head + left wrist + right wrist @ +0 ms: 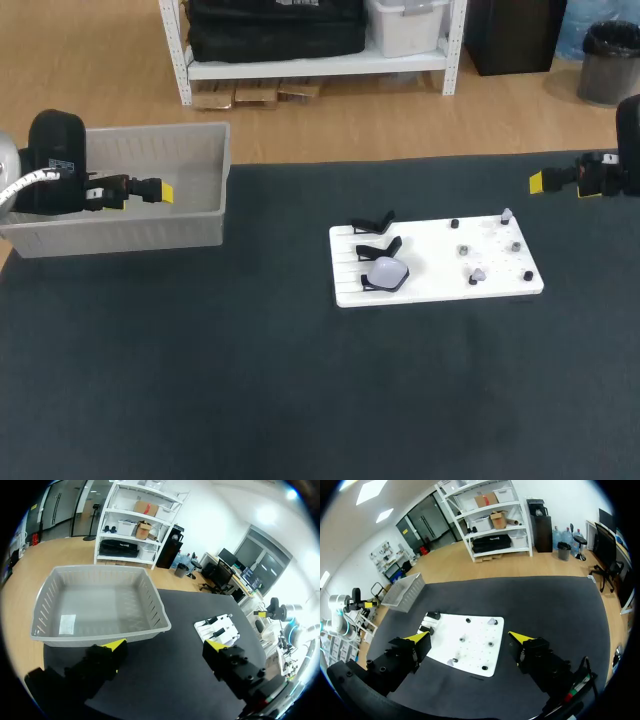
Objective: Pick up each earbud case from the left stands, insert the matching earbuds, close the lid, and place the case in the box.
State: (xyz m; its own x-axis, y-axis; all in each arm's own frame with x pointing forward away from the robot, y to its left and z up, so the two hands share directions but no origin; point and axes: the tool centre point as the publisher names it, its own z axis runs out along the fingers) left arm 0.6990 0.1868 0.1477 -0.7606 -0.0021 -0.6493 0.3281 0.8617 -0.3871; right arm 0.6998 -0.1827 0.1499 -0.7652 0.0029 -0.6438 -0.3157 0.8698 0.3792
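A white board lies right of the table's middle, with three black stands along its left side. One pale earbud case rests on the nearest stand. Small earbuds and dark pegs dot the board's right half. My left gripper hangs open and empty over the grey box at the far left. The left wrist view has the box ahead of its gripper. My right gripper is open and empty beyond the board's far right corner. Its own view puts the board ahead of the gripper.
Dark cloth covers the whole table. The box stands at the far left corner, its inside bare except for a pale label. A wide stretch of cloth separates the box from the board.
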